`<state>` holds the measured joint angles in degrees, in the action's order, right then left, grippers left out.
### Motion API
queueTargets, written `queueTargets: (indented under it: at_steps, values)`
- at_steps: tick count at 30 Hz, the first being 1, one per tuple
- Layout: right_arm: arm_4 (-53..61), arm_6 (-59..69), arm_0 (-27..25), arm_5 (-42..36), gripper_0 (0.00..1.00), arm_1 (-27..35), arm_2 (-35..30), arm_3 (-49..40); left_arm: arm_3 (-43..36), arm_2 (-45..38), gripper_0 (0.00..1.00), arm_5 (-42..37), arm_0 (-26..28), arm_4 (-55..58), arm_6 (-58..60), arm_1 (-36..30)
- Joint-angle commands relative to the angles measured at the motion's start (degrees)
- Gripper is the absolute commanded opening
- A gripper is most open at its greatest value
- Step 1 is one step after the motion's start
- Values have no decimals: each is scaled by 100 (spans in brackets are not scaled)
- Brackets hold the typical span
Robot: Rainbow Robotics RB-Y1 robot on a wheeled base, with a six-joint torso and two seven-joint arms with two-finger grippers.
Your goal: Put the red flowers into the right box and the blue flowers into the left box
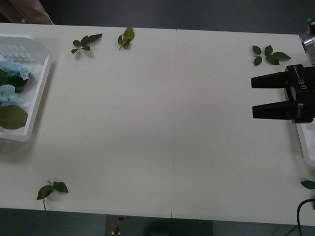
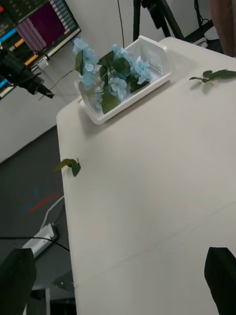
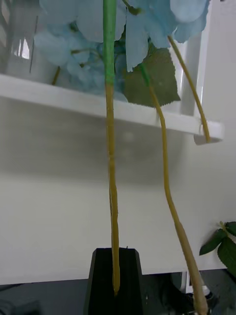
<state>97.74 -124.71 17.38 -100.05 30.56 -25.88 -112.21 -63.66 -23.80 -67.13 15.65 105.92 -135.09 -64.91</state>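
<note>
The left gripper (image 3: 114, 275) is closed on the stem of one of the blue flowers (image 3: 147, 19), whose head is still raised above the left box (image 3: 98, 101). It should release only when the head rests fully inside. The right gripper (image 1: 268, 96) waits open at the table's (image 1: 162, 123) right, beside the right box (image 1: 307, 147).

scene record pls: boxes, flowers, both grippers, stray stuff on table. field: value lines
left box: at table's left edge, holds the other blue flowers
right box: a white corner at table's right edge, contents out of frame
left gripper: shut on a blue flower stem, stem hanging out over the box rim
right gripper: open, empty, over the table's right side
loose leaf sprigs: scattered along table's far and near edges
</note>
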Motion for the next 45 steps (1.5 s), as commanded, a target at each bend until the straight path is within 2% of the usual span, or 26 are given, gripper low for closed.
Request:
queueTargets:
  at_steps: [1,5,6,7,10,11,13,17,21,31,41,45]
  values:
    - [132,-599,-33,-41,100,319,-75,6,-6,174,1,235,-203,-28,-281,-180]
    - [158,-1170,-50,-111,100,504,-128,261,-6,280,4,349,-229,-28,-308,-180]
    - [158,-1319,-50,-182,100,530,-189,340,-6,280,10,367,-229,-28,-308,-171]
    - [158,-1477,-50,-252,100,557,-251,393,3,280,21,393,-229,-28,-325,-171]
    - [167,-1803,-50,-410,100,671,-330,516,64,280,42,437,-229,-28,-378,-171]
    - [176,-1864,-50,-428,100,697,-339,542,82,280,46,446,-229,-28,-387,-171]
    - [272,-2119,-42,-437,100,838,-356,639,90,280,62,508,-229,-19,-431,-171]
    - [562,-2479,-42,-437,100,1067,-356,859,82,280,83,516,-255,192,-527,-171]
    - [747,-2726,-50,-437,100,1269,-356,999,20,201,100,508,-264,798,-870,-180]
    - [1010,-3029,-42,-700,100,1585,-409,1421,-516,-72,100,-143,-264,2345,-844,-576]
    - [958,-3029,-50,-735,100,1585,-462,1430,-745,-819,100,-1461,-290,2530,-659,-655]
    - [958,-3029,-50,-735,100,1585,-462,1430,-1131,-696,100,-1452,-510,2503,-580,-664]
